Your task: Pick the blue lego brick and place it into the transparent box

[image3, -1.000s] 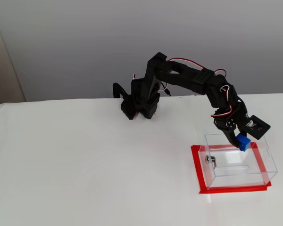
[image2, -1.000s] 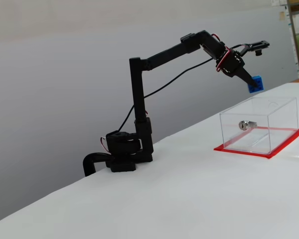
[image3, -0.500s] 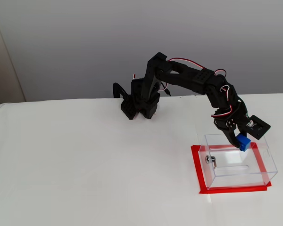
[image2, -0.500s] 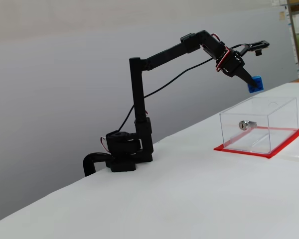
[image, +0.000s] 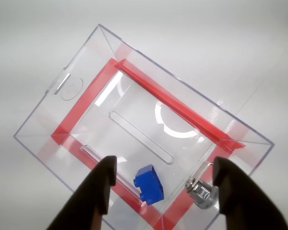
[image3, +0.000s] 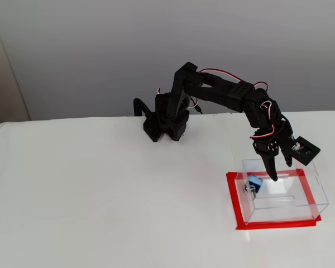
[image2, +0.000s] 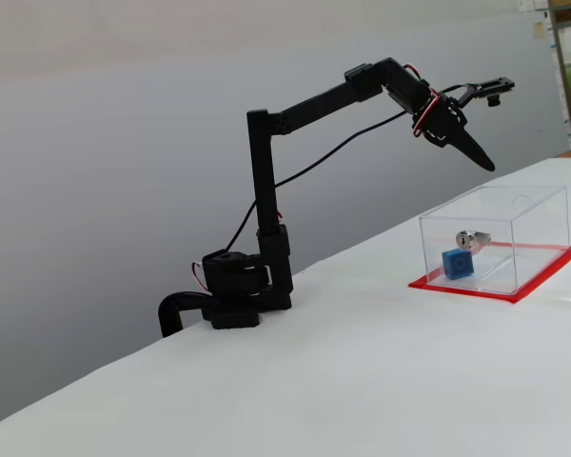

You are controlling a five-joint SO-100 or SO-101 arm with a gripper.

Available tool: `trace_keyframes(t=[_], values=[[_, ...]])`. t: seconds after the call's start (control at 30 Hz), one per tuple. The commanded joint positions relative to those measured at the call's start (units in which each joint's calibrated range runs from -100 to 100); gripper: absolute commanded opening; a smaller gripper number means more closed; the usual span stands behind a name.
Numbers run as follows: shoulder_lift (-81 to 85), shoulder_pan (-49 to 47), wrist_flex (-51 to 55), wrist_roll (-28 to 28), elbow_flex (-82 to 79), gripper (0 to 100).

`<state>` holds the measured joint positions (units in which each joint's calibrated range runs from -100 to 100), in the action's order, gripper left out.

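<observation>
hovering above the box, gripper spread wide and empty; brick lies inside near the lock.

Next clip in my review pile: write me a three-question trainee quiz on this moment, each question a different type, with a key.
1. True or false: the end effector is shut on the blue lego brick.
2. Multiple choice: in the wrist view, where is the brick?
A. on the white table outside the box
B. inside the transparent box, near the silver lock
C. balanced on the box's top edge
3. Fill in: the box stands on a ____ base plate.

Key
1. False; the jaws are apart and hang above the box, with nothing between them.
2. B
3. red
</observation>
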<state>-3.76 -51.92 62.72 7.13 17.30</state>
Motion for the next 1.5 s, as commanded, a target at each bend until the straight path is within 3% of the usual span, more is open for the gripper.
trace_keyframes(t=[0.0, 0.1, 0.37, 1.0, 1.47], values=[[0.67, 0.43, -0.93, 0.07, 0.33, 23], [0.67, 0.43, -0.93, 0.07, 0.33, 21], [0.75, 0.43, -0.93, -0.14, 0.6, 1], [7.28, 5.53, -0.15, -0.35, -0.84, 1], [38.0, 19.13, -0.76, 0.17, -28.87, 2]])
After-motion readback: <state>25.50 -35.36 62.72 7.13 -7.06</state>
